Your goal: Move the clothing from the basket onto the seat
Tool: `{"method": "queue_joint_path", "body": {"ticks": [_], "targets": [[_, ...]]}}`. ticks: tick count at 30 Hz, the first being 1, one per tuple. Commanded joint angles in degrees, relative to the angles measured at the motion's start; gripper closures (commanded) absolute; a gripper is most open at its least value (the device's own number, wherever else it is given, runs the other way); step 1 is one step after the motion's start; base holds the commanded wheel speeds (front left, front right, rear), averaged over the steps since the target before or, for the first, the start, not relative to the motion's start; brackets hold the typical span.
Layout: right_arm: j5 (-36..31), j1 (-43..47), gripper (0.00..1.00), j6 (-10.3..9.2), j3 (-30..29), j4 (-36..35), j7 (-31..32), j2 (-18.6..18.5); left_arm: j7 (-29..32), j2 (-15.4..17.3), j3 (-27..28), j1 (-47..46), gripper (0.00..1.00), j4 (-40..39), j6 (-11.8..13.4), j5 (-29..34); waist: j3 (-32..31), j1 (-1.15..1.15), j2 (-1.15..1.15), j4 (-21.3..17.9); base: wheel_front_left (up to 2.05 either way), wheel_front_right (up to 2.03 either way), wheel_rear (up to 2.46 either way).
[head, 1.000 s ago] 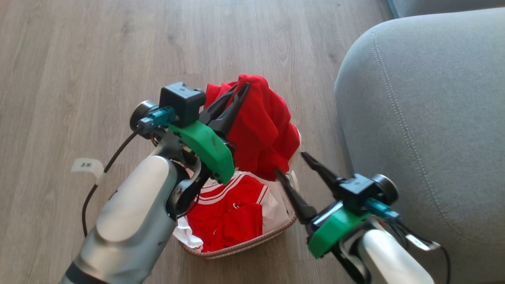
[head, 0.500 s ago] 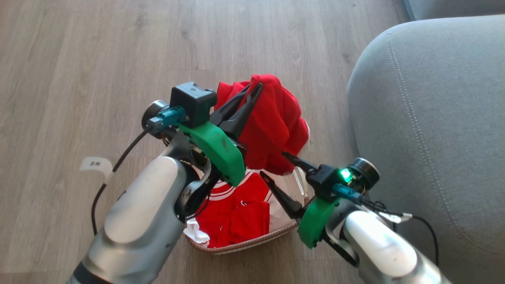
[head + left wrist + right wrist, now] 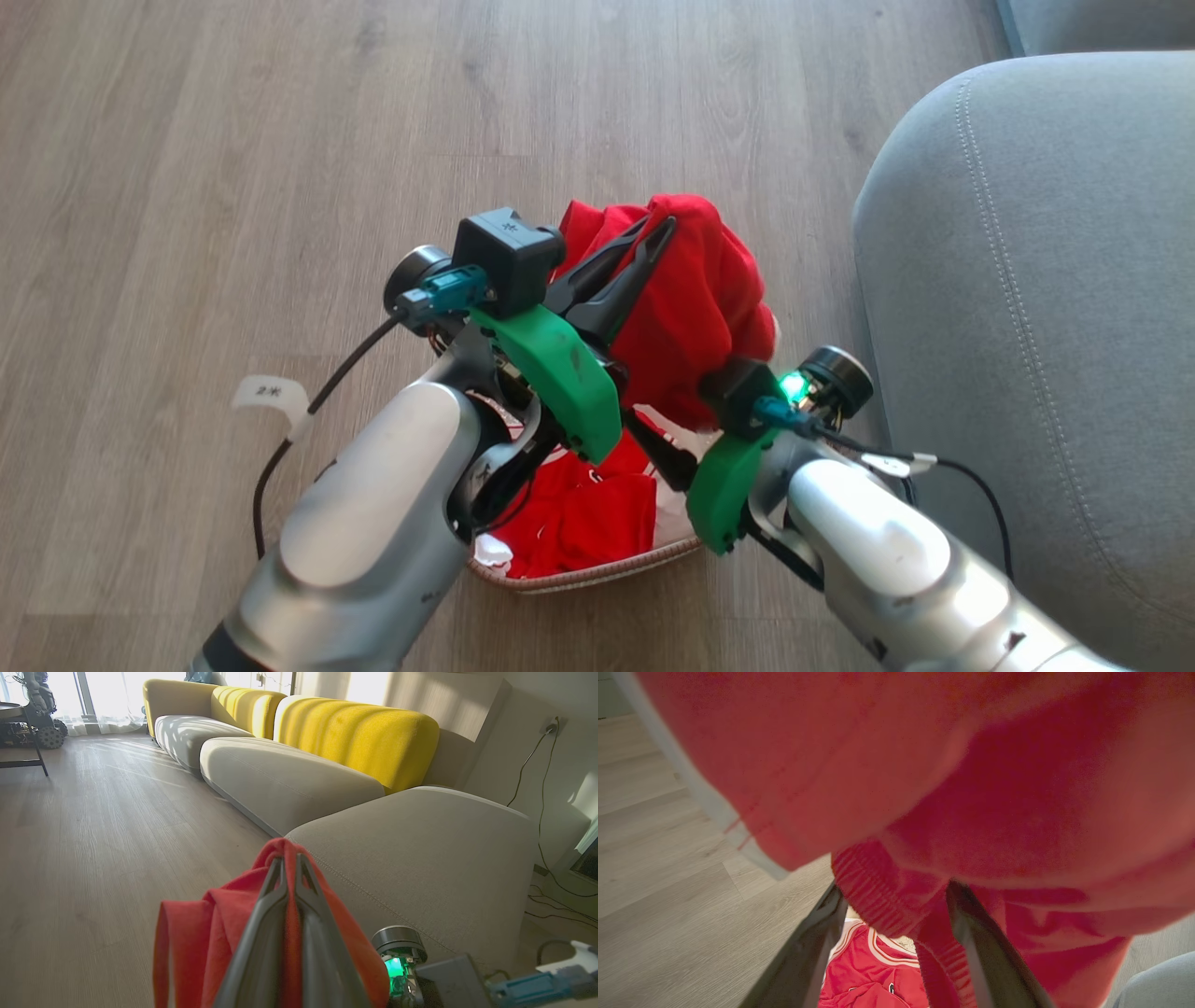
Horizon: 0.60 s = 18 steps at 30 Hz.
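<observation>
A red piece of clothing (image 3: 709,308) hangs above the basket (image 3: 597,574), pinched in my left gripper (image 3: 661,233), which is shut on its top fold (image 3: 287,858). More red clothing with white stripes (image 3: 588,513) lies in the basket. My right gripper (image 3: 677,411) is under the hanging piece. Its jaws are open, and the ribbed hem (image 3: 878,891) dangles between the two fingers (image 3: 817,942). The grey seat (image 3: 1046,280) rises just right of the basket and fills the ground beyond the cloth (image 3: 420,858).
Wood floor (image 3: 233,140) stretches left and ahead. A white tag on a black cable (image 3: 269,397) hangs left of the basket. Further sofa cushions with yellow backrests (image 3: 364,737) run along the wall, and cables (image 3: 537,765) hang at the sofa's end.
The head view has shifted. My right gripper has moved down and left, under the hanging clothing, and its fingers now straddle the hem. The left gripper keeps its hold.
</observation>
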Motion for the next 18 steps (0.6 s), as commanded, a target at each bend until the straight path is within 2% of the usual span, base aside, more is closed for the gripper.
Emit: {"method": "queue_joint_path", "body": {"ticks": [1, 6, 7, 8, 9, 18], "targets": [[0.84, -2.93, 0.0, 0.41, 0.65, -0.19, -0.74, 1.59, 0.19, 0.17, 1.52, -3.14, 1.0, -2.61, -0.1, -0.1, 0.08, 0.0, 0.0, 0.27, 0.0, 0.0, 0.0], [1.51, -4.65, 0.0, 0.41, 0.15, 0.7, -0.76, 1.75, 0.3, -0.04, 0.92, -2.98, 1.0, -2.72, -0.12, -0.26, 0.05, 0.0, 0.0, 0.66, 0.0, 0.0, 0.0], [1.56, -4.79, 0.35, 0.41, -0.1, 0.7, -0.76, 1.78, 0.31, -0.06, 0.83, -2.94, 1.0, -2.71, -0.13, -0.33, 0.02, 0.0, 0.0, 0.73, 0.0, 0.0, 0.0], [1.54, -4.86, 0.85, 0.41, -0.47, 0.63, -0.76, 1.8, 0.29, -0.05, 0.77, -2.88, 1.0, -2.68, -0.14, -0.41, -0.03, 0.0, 0.0, 0.77, 0.0, 0.0, 0.0], [1.56, -4.86, 1.0, 0.41, -0.98, 0.36, -0.76, 1.81, 0.28, -0.01, 0.75, -2.81, 1.0, -2.62, -0.14, -0.48, -0.07, 0.0, 0.0, 0.79, 0.0, 0.0, 0.0], [1.82, -2.29, 1.0, 0.41, -4.85, -3.94, -0.77, 1.86, -0.48, 1.22, 1.9, -2.41, 1.0, -1.74, 0.68, -0.96, 0.0, 0.0, 0.0, 0.19, 0.0, 0.0, 0.0]]}}
